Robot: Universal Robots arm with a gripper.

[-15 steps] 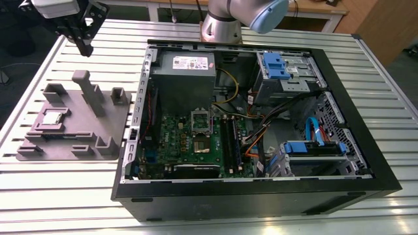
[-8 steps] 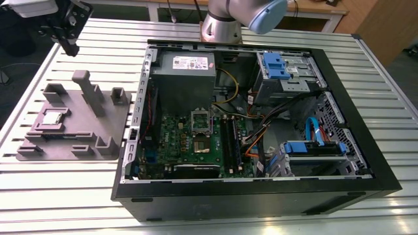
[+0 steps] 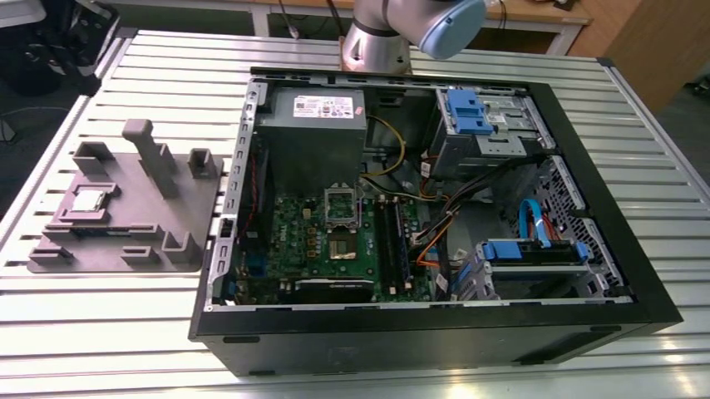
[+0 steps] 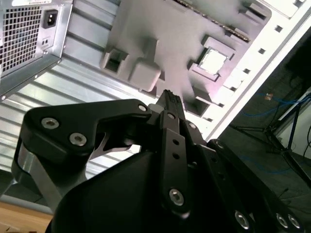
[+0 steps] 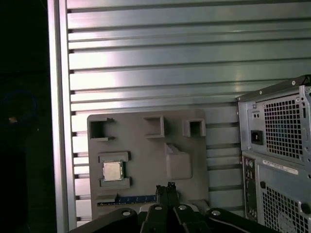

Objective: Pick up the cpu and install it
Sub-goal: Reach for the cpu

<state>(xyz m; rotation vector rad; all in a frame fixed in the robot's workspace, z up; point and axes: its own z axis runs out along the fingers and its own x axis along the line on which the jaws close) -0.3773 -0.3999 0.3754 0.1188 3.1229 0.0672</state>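
In the second wrist view the gripper (image 4: 169, 95) sits closest, its fingers pressed together on nothing and aimed toward the plate (image 4: 160, 29). There the cpu (image 4: 213, 60) lies flat in its recess. In the first wrist view the closed tips show against the plate's edge, apart from the cpu (image 5: 112, 171). In the exterior view the plate lies near the tabletop's (image 3: 111, 332) edge on the exterior view's left, beside the case (image 3: 444, 341), whose socket (image 3: 339, 246) looks unfilled. The step seems to be the approach to the pick, which calls for parted fingers centred over the cpu.
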